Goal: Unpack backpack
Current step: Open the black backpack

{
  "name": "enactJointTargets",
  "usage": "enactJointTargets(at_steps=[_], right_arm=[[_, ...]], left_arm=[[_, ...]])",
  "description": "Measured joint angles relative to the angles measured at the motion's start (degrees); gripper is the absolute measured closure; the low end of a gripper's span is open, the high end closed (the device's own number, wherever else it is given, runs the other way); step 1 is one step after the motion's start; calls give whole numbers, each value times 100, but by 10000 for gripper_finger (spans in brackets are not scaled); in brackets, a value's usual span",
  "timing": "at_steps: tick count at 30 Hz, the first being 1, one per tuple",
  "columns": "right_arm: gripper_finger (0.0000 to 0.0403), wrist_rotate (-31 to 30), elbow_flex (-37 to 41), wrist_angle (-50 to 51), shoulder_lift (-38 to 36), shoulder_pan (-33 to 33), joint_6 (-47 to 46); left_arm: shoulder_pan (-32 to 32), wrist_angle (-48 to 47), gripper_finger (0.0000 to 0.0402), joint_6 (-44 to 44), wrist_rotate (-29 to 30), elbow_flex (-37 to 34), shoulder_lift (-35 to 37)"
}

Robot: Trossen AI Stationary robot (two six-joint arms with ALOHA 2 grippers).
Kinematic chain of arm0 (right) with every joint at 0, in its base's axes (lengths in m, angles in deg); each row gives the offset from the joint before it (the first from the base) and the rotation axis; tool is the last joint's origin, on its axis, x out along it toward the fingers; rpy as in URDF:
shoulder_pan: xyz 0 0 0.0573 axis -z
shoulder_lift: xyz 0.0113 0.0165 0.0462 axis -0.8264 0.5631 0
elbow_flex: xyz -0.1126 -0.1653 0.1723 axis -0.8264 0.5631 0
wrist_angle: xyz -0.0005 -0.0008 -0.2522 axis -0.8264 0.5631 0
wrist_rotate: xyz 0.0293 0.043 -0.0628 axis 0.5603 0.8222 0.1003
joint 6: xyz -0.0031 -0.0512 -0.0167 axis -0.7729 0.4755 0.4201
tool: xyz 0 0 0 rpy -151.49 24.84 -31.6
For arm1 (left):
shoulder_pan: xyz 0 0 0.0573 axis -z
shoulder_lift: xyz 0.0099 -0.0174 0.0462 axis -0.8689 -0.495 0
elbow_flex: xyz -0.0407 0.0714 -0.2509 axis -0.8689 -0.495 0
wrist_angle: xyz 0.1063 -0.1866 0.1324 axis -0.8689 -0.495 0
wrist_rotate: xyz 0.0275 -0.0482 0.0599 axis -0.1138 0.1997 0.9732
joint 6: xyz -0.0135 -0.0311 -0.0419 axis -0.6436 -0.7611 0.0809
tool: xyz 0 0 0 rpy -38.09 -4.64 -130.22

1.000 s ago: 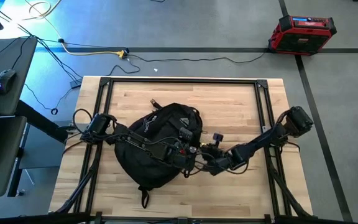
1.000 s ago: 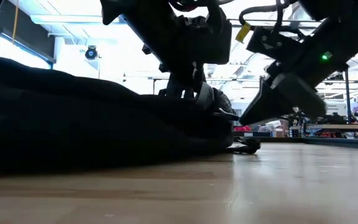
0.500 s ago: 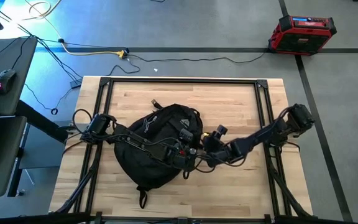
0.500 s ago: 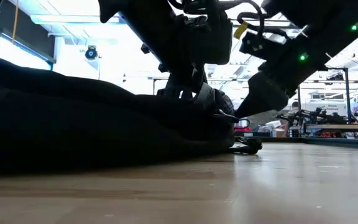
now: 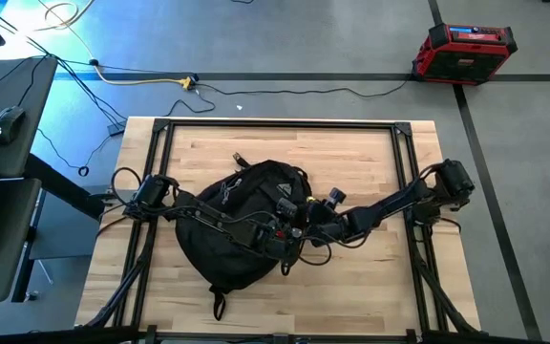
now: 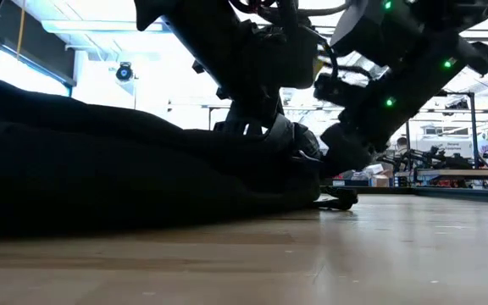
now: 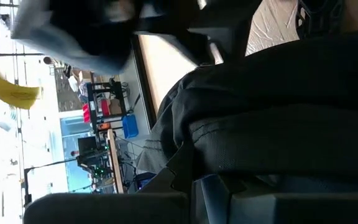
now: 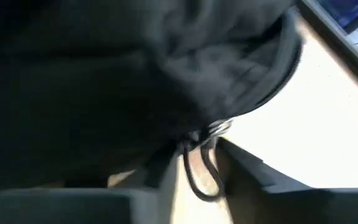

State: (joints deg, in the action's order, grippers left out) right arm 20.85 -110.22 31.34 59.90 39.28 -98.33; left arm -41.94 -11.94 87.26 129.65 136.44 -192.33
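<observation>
The black backpack (image 5: 232,225) lies on its side in the middle of the wooden table, its white logo (image 5: 229,188) facing up and a strap (image 5: 220,301) trailing toward the near edge. It fills the low view's left side as backpack fabric (image 6: 100,161). My left gripper (image 5: 280,234) reaches across the pack to its right side and is shut on fabric there. My right gripper (image 5: 306,218) is open at the same side. In the right wrist view its fingers stand on either side of a thin zipper-pull cord loop (image 8: 199,171) below the zipper edge (image 8: 284,68). My left gripper (image 7: 209,199) holds a fold of the backpack's black fabric (image 7: 185,155) at the pack's right side, pinched between its two fingers. It comes over the pack from the table's left. The pack rests on the table. Whether it has one layer or several cannot be told.
Black frame rails (image 5: 404,182) run along the table's left, right and far sides. A small dark strap piece (image 6: 337,200) lies on the table right of the pack. Bare wood (image 5: 351,287) lies near and right. A red case (image 5: 461,50) and cables sit on the floor beyond.
My right gripper has moved toward the table's left and far side, up to the backpack's right side beside my left gripper. The backpack and my left arm have kept still.
</observation>
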Motion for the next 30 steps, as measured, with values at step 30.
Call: enactJointTargets(at_steps=[30], right_arm=[[403, 2567, -472, -1112, -17, -1047, 1411]], left_arm=[[-158, -470, 401, -833, 574, 7, 4]])
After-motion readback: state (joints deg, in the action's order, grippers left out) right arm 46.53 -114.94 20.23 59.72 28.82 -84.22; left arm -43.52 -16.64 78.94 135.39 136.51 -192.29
